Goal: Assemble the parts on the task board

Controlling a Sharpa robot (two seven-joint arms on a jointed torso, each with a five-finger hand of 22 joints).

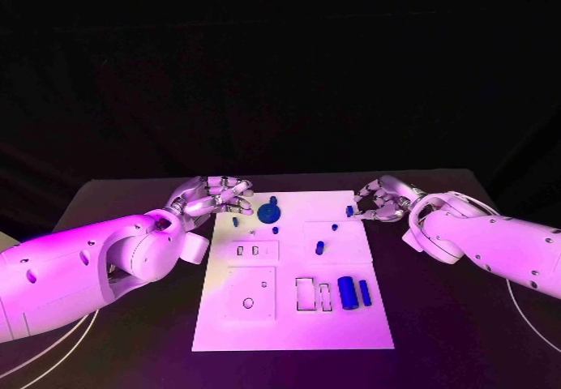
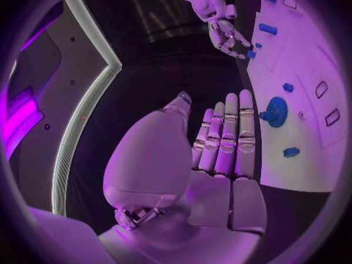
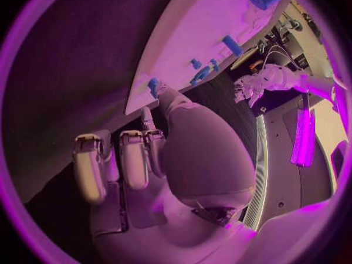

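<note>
Task board (image 1: 293, 324) flat on surface between both arms. Left robot hand (image 1: 213, 197) open, empty, beside blue gear (image 1: 270, 213). Right robot hand (image 1: 383, 199) fingertips at small blue part (image 1: 349, 211); grip unclear. Risk: fingertip nudges part off edge.

Robotics laboratory: black table (image 1: 444, 324) before black backdrop, white task board (image 1: 293, 324) laid out, coloured stage lighting.

The left robot hand (image 1: 213, 197) was held with fingers extended side by side, gripping nothing. The right robot hand (image 1: 383, 200) had its fingers curled, thumb tip against a small blue part (image 1: 349, 211).
</note>
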